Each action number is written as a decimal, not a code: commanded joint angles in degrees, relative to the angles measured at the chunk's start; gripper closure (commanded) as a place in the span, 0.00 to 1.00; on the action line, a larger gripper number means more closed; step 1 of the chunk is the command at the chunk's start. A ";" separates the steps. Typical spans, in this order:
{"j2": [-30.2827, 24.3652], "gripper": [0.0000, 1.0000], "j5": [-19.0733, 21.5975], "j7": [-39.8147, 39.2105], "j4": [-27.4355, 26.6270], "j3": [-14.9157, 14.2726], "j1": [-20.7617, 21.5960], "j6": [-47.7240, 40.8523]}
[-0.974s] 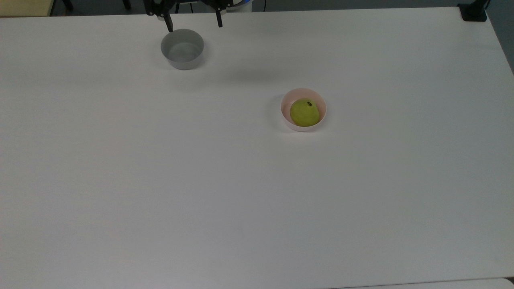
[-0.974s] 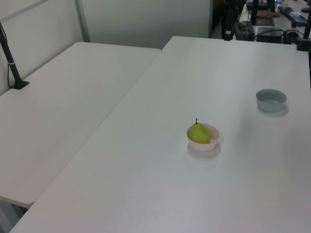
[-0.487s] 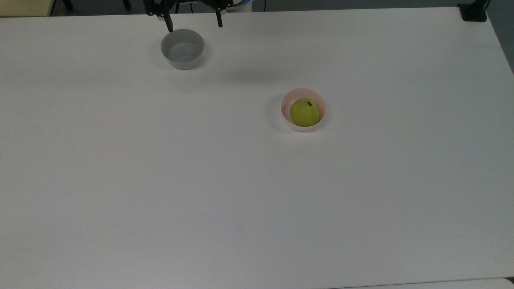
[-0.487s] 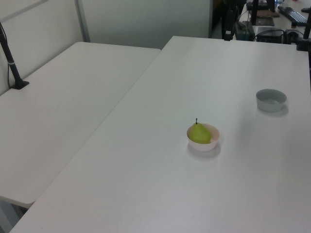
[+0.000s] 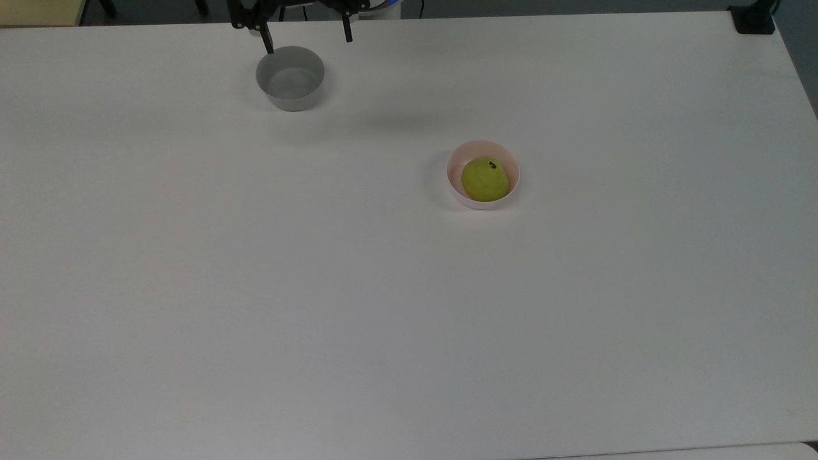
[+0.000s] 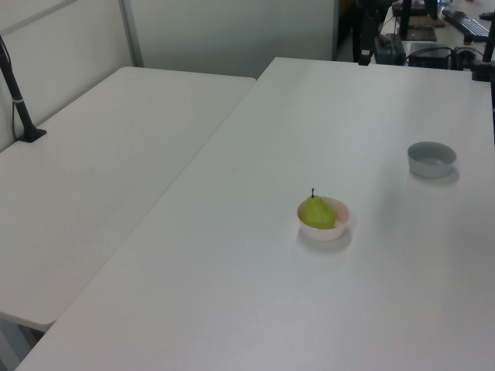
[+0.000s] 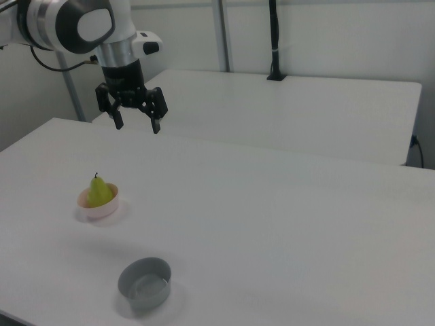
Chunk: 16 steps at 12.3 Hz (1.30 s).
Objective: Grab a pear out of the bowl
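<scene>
Top view, left to right: black two-finger gripper (image 5: 305,41) at far desk edge, fingers (image 5: 269,43) wide apart, holding nothing. Round grey bowl (image 5: 290,78) just below it. Yellow-green pear (image 5: 485,179) with dark stem sits upright in small pale pink bowl (image 5: 455,185), well apart from gripper, mid big white desk (image 5: 383,306).

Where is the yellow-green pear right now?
The pear sits inside the pink bowl, right of centre in the top view, with the grey bowl off toward the top view's upper left.
</scene>
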 commanded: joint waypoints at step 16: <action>9.24 0.00 -0.77 20.41 -6.85 1.18 18.32 13.83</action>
